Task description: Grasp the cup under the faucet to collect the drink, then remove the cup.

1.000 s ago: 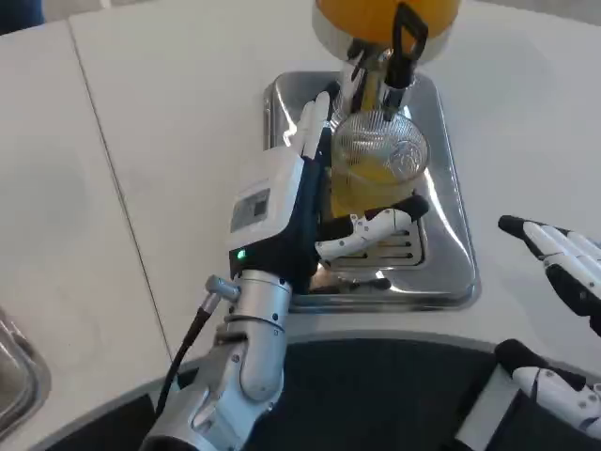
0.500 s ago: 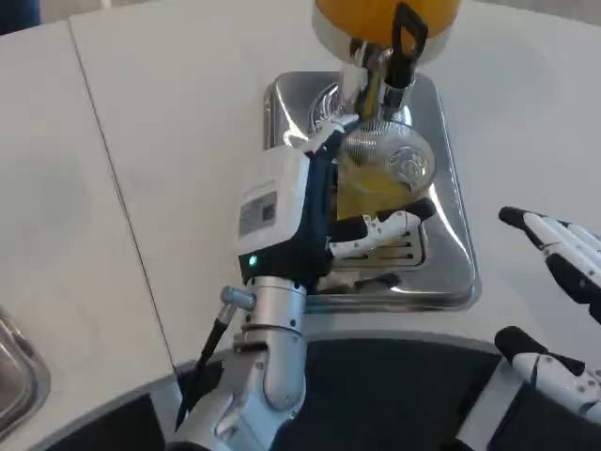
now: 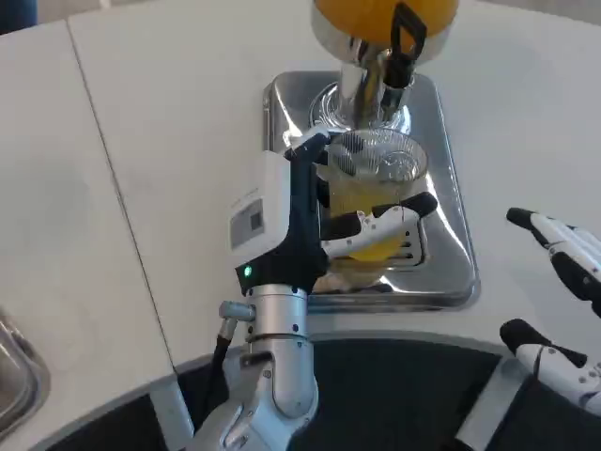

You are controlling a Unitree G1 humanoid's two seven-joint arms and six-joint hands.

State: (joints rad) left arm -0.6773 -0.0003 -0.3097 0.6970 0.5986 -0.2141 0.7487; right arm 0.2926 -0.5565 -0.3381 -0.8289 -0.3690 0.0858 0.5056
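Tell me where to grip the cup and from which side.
Grip the cup around its mid wall, from its left, as the left hand does now. It stands upright with juice inside and an open rim, and the faucet blocks the far side.

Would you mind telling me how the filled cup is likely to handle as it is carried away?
The clear ribbed cup looks thin, so it may flex under the left hand. Its yellow drink sits well below the rim but could slosh if tilted.

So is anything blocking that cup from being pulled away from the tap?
Nothing visible does. The left hand holds the cup above the metal tray, in front of the faucet.
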